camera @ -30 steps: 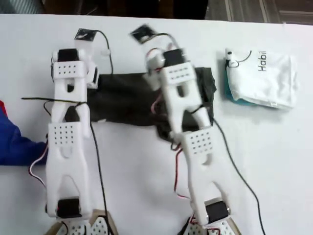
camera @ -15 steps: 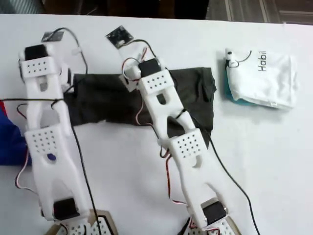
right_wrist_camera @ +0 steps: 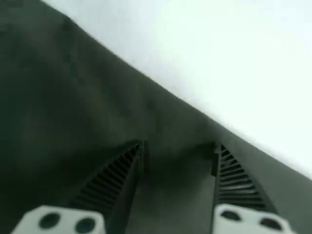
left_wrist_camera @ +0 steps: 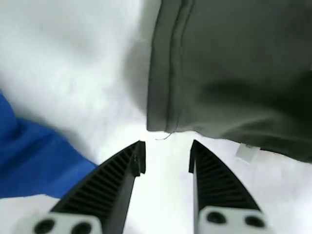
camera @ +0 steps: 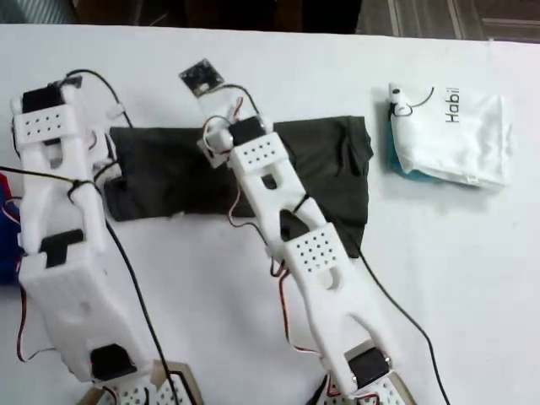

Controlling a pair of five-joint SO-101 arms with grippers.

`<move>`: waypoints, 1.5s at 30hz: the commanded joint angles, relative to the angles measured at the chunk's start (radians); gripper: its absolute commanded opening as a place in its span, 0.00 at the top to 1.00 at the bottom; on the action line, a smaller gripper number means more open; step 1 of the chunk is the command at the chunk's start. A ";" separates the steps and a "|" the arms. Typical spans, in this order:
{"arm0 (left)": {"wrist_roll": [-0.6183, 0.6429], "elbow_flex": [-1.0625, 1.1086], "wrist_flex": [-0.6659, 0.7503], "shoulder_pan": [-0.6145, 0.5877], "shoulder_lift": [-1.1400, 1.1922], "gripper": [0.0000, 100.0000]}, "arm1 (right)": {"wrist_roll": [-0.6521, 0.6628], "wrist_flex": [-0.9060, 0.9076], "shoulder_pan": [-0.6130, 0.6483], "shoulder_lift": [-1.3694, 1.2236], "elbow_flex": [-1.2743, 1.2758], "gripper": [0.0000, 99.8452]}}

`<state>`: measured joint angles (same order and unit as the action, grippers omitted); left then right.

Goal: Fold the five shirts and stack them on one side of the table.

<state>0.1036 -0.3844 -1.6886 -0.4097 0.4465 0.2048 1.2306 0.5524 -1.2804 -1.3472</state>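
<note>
A dark grey shirt (camera: 321,164) lies spread across the middle of the table. My left gripper (left_wrist_camera: 165,150) is open just off its left corner (left_wrist_camera: 219,73), with bare table between the fingers. In the high view the left gripper (camera: 103,169) sits at the shirt's left end. My right gripper (right_wrist_camera: 178,151) is open right above the dark shirt (right_wrist_camera: 73,97), near its far edge; in the high view the right gripper (camera: 218,148) is over the shirt's upper middle. A folded white shirt (camera: 456,131) rests on a teal one (camera: 395,156) at the right.
A blue shirt (camera: 7,240) lies at the left edge of the table, also close beside the left gripper as blue shirt (left_wrist_camera: 29,161). A small white tag (left_wrist_camera: 247,152) lies by the dark shirt's hem. Cables trail from both arms. Bare white table (camera: 456,278) stretches at the front right.
Both arms have swung to the left. The left gripper went from over the shirt to its left corner, and the right gripper moved a little left over the shirt's upper middle.
</note>
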 commanded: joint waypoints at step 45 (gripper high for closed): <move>0.005 -0.771 0.292 0.203 0.589 0.83 | 0.150 0.309 -0.447 0.216 -0.002 0.79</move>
<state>0.1496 -0.9091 -1.3341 -0.1949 0.9344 0.3567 1.5727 0.1504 -1.0411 -1.3364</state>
